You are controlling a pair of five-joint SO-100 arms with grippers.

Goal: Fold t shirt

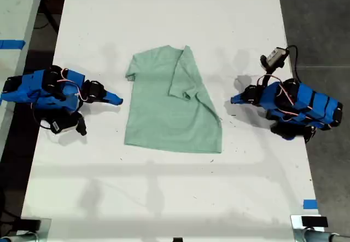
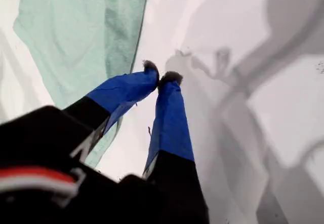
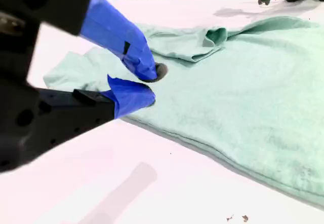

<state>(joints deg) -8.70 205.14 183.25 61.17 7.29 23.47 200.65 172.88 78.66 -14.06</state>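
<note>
The pale mint-green t shirt (image 1: pixel 164 110) lies flat in the middle of the white table (image 1: pixel 164 198). Its sleeve on the exterior view's right is folded inward over the body (image 1: pixel 183 72). My first gripper (image 1: pixel 232 99) (image 2: pixel 161 77) rests on bare table just off the shirt's edge (image 2: pixel 66 36) at the exterior view's right, shut and empty. My second gripper (image 1: pixel 117 101) (image 3: pixel 152 84) sits at the shirt's edge (image 3: pixel 243 92) on the exterior view's left, its tips nearly touching, holding nothing. The unfolded sleeve (image 3: pixel 66 72) spreads out beside it.
Dark floor borders the table (image 1: pixel 306 28) on the exterior view's right. Another pale surface with blue tape (image 1: pixel 11 44) stands at that view's left. A blue tape mark (image 1: pixel 309 204) sits near the table's front corner on the right.
</note>
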